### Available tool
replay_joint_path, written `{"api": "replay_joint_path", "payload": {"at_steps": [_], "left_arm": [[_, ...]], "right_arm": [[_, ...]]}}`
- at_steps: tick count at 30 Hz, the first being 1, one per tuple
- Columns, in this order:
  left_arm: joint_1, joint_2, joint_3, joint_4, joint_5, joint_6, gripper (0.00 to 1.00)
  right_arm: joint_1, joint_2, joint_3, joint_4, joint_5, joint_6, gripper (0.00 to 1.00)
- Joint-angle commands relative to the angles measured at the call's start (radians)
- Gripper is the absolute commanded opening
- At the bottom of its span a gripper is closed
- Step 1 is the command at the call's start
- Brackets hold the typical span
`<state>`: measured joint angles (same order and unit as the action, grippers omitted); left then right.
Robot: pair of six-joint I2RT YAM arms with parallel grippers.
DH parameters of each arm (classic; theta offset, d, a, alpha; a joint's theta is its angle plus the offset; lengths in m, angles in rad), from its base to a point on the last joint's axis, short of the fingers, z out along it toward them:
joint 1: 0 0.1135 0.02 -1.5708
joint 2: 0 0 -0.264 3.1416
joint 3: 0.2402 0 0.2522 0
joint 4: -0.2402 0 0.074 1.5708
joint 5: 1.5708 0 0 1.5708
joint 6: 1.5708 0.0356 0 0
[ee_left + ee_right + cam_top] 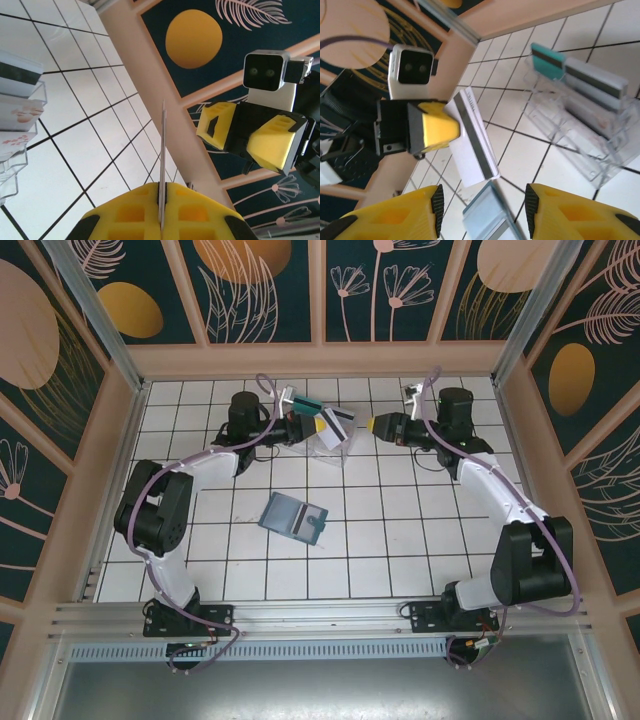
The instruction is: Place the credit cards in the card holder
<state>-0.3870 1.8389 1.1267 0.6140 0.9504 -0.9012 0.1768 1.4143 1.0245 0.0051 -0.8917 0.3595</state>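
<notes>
White-tiled bench point(400, 540) under both arms, and on it, near the middle, the card holder point(293, 514) lies open, blue-grey side up. No card shows in its pockets as far as I can tell, so nothing is banked yet. Now the whitish card point(472, 137), the one with the dark stripe: it's up off the bench, clenched edgewise in the left tool point(316, 426), well beyond the holder. Facing it, the right tool point(377, 425) has its jaws parted and grips nothing. That looks like a handover, though that's my read. The teal card point(547, 57) sits in the top tier of the clear tray point(585, 135), so several cards are left to go. That tray stands just beside the held card, with more cards on its steps. It's a crowded spot for a swap.
</notes>
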Motion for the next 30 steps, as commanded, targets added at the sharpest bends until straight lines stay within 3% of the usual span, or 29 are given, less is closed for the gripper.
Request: {"api": "replay_joint_path", "payload": {"at_steps": [1, 7, 12, 15, 18, 30], "left_arm": [[0.002, -0.032, 0.039, -0.039, 0.071, 0.07, 0.0], [0.002, -0.076, 0.028, -0.135, 0.088, 0.154, 0.0], [0.002, -0.098, -0.002, -0.07, 0.138, 0.121, 0.0], [0.002, -0.109, -0.011, -0.069, 0.159, 0.127, 0.0], [0.002, -0.118, -0.024, -0.069, 0.175, 0.133, 0.0], [-0.005, -0.114, -0.02, -0.05, 0.191, 0.122, 0.0]], "right_arm": [[0.014, 0.0, -0.018, 0.012, -0.124, -0.027, 0.48], [0.071, 0.07, 0.029, 0.042, -0.161, -0.024, 0.45], [0.098, 0.129, 0.073, 0.035, -0.135, -0.024, 0.44], [0.106, 0.137, 0.081, 0.076, -0.136, 0.008, 0.35], [0.111, 0.142, 0.098, 0.079, -0.137, 0.013, 0.33], [0.138, 0.166, 0.127, 0.101, -0.148, 0.03, 0.33]]}}
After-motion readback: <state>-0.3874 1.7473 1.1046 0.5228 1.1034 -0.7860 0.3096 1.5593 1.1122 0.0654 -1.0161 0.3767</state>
